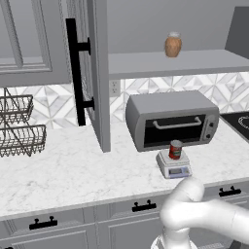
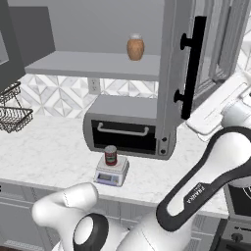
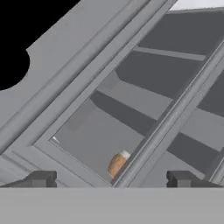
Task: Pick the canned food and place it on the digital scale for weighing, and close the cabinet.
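The red-labelled canned food [image 1: 175,149] [image 2: 111,155] stands upright on the small light-grey digital scale [image 1: 173,168] [image 2: 111,175], on the counter in front of the toaster oven. The grey upper cabinet's door [image 1: 99,73] [image 2: 171,73] stands open, edge-on, with its long black bar handle [image 1: 75,73] [image 2: 193,63] facing out. My gripper [image 3: 113,180] is open with nothing between its fingers, held close against the door's panelled face, far above the can. In the right base view my arm reaches up behind the door on its right side.
A grey toaster oven [image 1: 171,119] [image 2: 128,126] sits behind the scale. A brown jar [image 1: 172,45] [image 2: 135,47] [image 3: 118,162] stands on the open cabinet's shelf. Wire baskets [image 1: 19,126] hang at the left. Lower drawers [image 1: 144,206] run under the marble counter [image 1: 63,165].
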Robot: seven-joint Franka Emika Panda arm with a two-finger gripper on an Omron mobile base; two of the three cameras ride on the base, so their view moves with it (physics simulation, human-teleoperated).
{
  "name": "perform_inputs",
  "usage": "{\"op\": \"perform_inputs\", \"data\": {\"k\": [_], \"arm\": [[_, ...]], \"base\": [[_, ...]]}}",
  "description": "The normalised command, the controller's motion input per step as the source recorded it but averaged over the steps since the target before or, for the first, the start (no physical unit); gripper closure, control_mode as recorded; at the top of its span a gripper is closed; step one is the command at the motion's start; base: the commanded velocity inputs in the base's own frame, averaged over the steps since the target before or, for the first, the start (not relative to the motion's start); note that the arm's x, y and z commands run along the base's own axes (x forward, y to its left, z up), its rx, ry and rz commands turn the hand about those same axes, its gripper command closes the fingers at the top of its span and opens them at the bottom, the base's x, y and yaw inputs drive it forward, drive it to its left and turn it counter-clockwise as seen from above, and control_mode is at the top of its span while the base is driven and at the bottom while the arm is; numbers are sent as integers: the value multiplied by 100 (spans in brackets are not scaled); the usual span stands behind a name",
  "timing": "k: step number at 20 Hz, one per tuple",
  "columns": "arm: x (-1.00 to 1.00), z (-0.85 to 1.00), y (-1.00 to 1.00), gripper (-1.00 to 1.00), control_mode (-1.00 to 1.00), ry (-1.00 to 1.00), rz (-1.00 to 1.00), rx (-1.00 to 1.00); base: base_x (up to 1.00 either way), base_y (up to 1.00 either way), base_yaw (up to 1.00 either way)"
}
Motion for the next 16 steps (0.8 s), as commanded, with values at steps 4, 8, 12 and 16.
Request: {"op": "perform_inputs", "data": {"k": [4,8,12,16], "arm": [[100,0,100,-100,-100,-5,-17,-21],[100,-3,100,-100,-100,-1,-16,-16],[100,-3,100,-100,-100,0,-14,-12],[100,0,94,-100,-100,1,-13,-13]], "base": [[0,0,0],[0,0,0],[0,0,0],[0,0,0]]}}
